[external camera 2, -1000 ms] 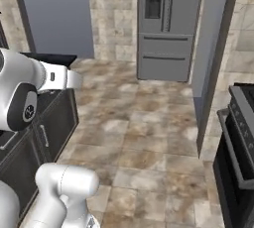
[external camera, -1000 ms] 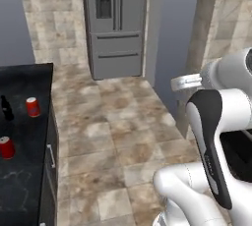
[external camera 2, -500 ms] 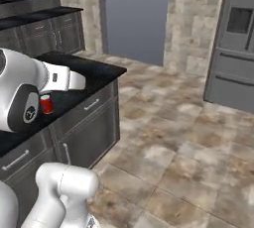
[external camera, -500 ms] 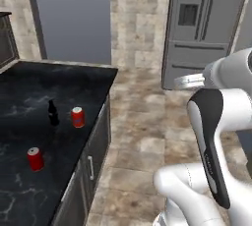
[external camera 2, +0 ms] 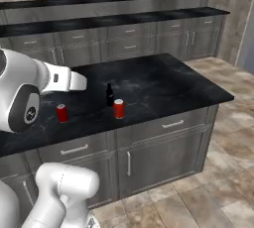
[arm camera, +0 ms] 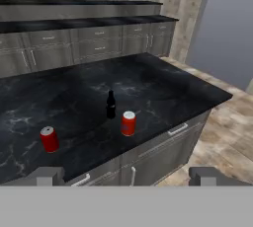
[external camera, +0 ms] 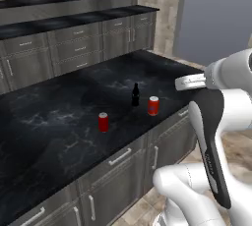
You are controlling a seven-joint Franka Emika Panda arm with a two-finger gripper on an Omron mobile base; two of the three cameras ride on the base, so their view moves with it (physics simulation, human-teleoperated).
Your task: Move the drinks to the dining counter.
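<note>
Two red cans (external camera: 103, 122) (external camera: 153, 105) and a slim dark bottle (external camera: 135, 95) stand upright on the short black-topped block in front of me. From the right base the cans (external camera 2: 62, 113) (external camera 2: 119, 108) flank the bottle (external camera 2: 109, 94). In the hand view the bottle (arm camera: 111, 104) stands just behind the right can (arm camera: 128, 123), and the other can (arm camera: 49, 138) is at the left. My gripper (arm camera: 128, 176) is open and empty, well short of them. The dining counter (external camera: 74, 23), two-level with grey drawers, runs along the back wall.
The black-topped block (external camera: 44, 136) has grey cabinet fronts with handles (external camera 2: 171, 124) facing me. A tiled floor (external camera 2: 223, 172) spreads to the right of it. A gap of floor separates the block from the dining counter (external camera 2: 124, 21). A flat grey-blue panel (external camera: 216, 18) stands at the far right.
The whole picture has swung: the base has turned, bringing the block and the long counter into the middle. The cans and bottle stand as before. The gripper stays open.
</note>
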